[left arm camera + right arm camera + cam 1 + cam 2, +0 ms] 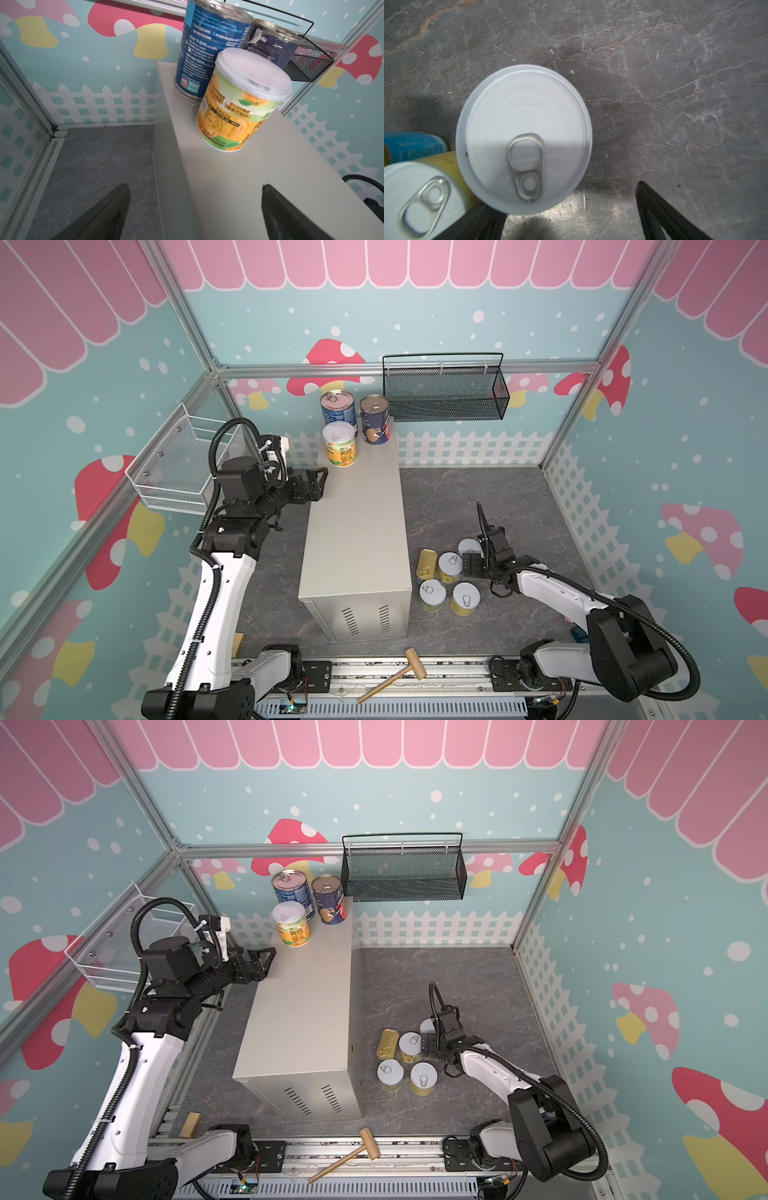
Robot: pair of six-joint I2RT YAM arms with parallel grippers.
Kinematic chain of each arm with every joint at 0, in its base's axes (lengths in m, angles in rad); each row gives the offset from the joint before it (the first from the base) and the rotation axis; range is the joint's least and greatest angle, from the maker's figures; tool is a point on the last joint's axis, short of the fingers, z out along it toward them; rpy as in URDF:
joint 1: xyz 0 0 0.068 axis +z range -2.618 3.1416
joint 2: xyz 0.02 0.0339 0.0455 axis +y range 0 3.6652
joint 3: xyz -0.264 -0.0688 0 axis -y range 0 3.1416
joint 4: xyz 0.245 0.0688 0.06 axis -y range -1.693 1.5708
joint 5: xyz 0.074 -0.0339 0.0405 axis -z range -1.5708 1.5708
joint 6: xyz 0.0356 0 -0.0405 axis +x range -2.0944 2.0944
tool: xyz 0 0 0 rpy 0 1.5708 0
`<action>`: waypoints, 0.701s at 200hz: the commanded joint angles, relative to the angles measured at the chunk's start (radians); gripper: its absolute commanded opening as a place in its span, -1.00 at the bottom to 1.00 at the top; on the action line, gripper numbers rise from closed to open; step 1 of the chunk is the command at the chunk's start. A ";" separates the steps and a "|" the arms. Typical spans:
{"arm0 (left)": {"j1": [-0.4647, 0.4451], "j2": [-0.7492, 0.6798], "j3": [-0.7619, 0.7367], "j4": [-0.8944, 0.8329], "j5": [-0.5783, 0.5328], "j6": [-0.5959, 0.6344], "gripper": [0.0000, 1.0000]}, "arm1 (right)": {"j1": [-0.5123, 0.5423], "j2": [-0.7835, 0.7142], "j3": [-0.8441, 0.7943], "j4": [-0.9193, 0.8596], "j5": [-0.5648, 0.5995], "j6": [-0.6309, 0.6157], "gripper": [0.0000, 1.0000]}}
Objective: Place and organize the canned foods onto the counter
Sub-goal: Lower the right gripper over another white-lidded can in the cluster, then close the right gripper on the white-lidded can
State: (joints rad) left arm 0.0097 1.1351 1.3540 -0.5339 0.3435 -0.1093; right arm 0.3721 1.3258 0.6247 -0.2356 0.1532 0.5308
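The beige counter (357, 531) (307, 1002) carries three cans at its far end: a blue one (338, 408), a navy one (375, 418) and a yellow-green one with a white lid (340, 445) (239, 104). On the floor to its right lie a flat gold tin (427, 564) and several short pull-tab cans (450, 566) (465, 599). My left gripper (320, 483) (195, 187) hangs open and empty at the counter's left edge, short of the yellow-green can. My right gripper (471, 562) (566, 199) is open just above the floor cans, one silver lid (523, 128) right before its jaws.
A black mesh basket (444, 393) hangs on the back wall just right of the navy can. A white wire basket (183, 464) is fixed to the left wall behind my left arm. A wooden mallet (399, 676) lies on the front rail.
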 commanded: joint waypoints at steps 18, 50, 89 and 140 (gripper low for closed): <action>-0.005 -0.020 -0.018 0.008 -0.006 0.003 0.99 | -0.007 0.058 0.069 0.082 -0.006 -0.030 0.86; -0.005 -0.026 -0.023 0.008 -0.010 0.010 0.98 | -0.008 0.108 0.101 0.114 -0.018 -0.050 0.84; -0.004 -0.032 -0.028 0.008 -0.019 0.014 0.99 | -0.011 0.170 0.144 0.134 -0.035 -0.073 0.71; -0.003 -0.036 -0.033 0.012 -0.021 0.013 0.99 | -0.010 0.173 0.175 0.150 -0.043 -0.108 0.47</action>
State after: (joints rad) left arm 0.0097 1.1172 1.3350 -0.5308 0.3328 -0.1074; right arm 0.3660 1.5005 0.7647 -0.1165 0.1139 0.4477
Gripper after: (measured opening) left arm 0.994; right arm 0.776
